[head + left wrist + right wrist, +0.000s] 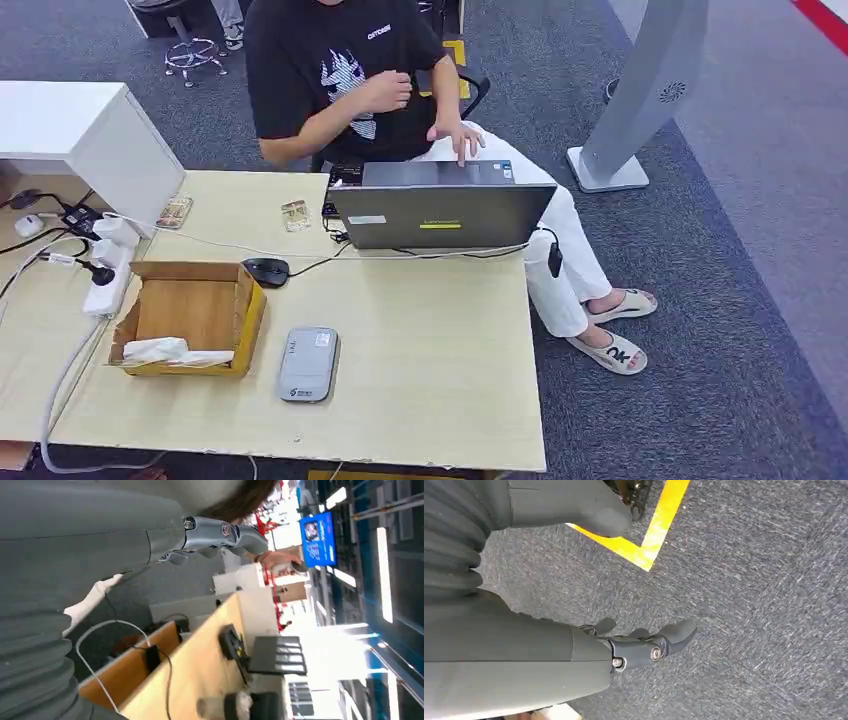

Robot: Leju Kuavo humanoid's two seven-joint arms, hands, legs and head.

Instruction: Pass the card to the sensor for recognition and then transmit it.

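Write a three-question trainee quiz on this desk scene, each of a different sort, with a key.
1. True or false: the mouse lies between the box and the laptop.
2. The grey sensor lies beside the box, on which side in the head view? A) left B) right C) behind
3. Fill in: the right hand hangs over grey ____.

Key: 1 true; 2 B; 3 carpet.

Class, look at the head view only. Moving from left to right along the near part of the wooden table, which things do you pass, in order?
White power strip with plugs → open cardboard box holding white crumpled paper → flat grey rectangular sensor device → bare pale wooden tabletop.
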